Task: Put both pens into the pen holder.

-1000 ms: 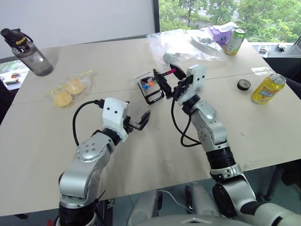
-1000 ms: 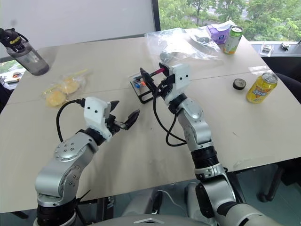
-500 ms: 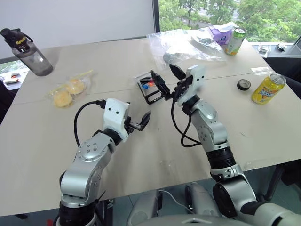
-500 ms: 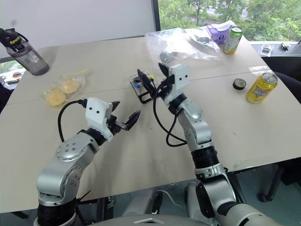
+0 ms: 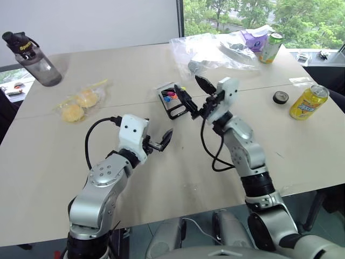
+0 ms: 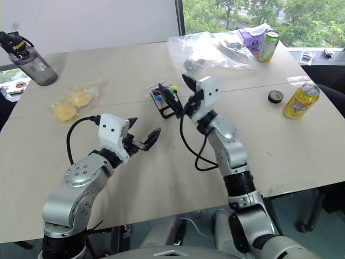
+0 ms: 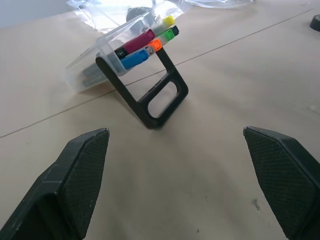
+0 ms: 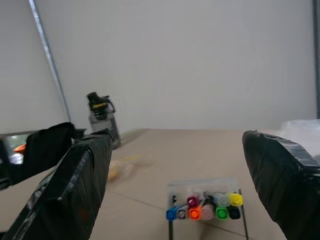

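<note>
So your pen holder (image 5: pixel 173 101) is sitting mid-table, just in front of the crumpled clear plastic bag (image 5: pixel 210 49). It's a small box lying tilted back with a black loop frame (image 7: pixel 159 94) propping it up at the front, and the open end is packed with coloured tips: magenta, blue, orange, green, yellow. Can't tell you which of those are the pens; they're too small to sort out from the markers.

Your right gripper (image 5: pixel 195 95) is hanging right beside the holder, on its right, raised off the table and angled up a bit, fingers spread wide with nothing between them. Wrist is cocked in toward the holder. Your left gripper (image 5: pixel 163 139) is nearer you, below the holder in the head views and a bit apart from it, pointing forward and down at the table in front of the holder, jaws wide too, nothing in them.

Further out you've got a water bottle (image 5: pixel 32 58) at the far left, a bag of yellow snacks (image 5: pixel 78 103), and a yellow can (image 5: pixel 307 101) off to the right.
</note>
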Robot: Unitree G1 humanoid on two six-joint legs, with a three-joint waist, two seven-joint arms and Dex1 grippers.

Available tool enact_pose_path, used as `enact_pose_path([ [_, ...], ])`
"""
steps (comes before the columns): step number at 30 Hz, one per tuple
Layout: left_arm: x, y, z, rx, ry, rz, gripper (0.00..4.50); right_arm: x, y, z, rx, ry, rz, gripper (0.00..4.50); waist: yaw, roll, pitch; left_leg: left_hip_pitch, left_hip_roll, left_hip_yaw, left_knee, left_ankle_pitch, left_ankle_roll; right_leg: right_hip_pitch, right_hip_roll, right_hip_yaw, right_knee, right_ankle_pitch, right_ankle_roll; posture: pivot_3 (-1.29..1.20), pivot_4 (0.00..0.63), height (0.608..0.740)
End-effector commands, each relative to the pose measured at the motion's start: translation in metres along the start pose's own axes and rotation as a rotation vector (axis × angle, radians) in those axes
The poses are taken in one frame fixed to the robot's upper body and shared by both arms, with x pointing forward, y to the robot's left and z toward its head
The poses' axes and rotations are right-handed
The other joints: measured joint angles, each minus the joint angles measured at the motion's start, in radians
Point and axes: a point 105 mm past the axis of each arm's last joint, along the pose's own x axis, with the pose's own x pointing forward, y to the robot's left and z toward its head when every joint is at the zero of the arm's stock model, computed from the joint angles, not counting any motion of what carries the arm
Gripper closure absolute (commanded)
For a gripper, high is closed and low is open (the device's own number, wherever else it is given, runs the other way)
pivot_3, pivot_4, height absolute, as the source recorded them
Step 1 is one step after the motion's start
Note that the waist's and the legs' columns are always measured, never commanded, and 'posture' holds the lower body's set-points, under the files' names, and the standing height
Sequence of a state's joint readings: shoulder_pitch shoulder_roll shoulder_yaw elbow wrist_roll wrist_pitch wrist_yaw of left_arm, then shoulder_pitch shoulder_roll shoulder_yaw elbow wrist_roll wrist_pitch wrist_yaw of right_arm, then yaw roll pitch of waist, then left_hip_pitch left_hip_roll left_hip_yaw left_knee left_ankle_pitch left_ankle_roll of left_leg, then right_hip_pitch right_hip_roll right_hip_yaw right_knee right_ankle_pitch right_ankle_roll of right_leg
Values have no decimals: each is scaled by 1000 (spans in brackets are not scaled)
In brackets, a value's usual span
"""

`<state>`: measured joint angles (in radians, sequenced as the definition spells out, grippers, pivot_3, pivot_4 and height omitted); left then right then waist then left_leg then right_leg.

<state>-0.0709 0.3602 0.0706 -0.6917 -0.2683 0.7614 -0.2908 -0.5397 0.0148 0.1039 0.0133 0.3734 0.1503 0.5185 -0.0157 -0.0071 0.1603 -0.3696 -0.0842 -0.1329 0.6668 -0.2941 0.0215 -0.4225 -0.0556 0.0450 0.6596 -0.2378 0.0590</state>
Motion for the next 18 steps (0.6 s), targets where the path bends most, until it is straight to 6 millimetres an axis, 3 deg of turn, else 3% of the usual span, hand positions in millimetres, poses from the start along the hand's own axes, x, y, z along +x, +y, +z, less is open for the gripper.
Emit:
enact_pose_path([
  [1, -5, 5, 5, 9, -50, 5, 0, -19, 0, 18, 1, -18, 91, 147, 0, 0, 0, 0, 0, 0, 0, 0, 0, 0, -1, 0, 0, 0, 0, 0, 150, 740],
  [8, -20, -1, -13, 17, -29, -83, 0, -89, -28, 3, -73, 234, 174, 147, 2, 0, 0, 0, 0, 0, -1, 0, 0, 0, -1, 0, -1, 0, 0, 0, 150, 740],
  [12, -33, -4, -33, 55, 20, -117, 0, -143, -37, -7, -118, 415, 221, 147, 3, 0, 1, -1, 0, 0, -2, 0, 0, 0, -2, 0, -3, 0, 0, 0, 150, 740],
  [18, -53, -6, -57, 66, 85, -171, 0, -185, -52, -4, -132, 496, 196, 147, 4, 1, 1, 0, 1, 1, -2, -1, 1, 2, -2, 0, -3, 0, 0, 0, 150, 740],
])
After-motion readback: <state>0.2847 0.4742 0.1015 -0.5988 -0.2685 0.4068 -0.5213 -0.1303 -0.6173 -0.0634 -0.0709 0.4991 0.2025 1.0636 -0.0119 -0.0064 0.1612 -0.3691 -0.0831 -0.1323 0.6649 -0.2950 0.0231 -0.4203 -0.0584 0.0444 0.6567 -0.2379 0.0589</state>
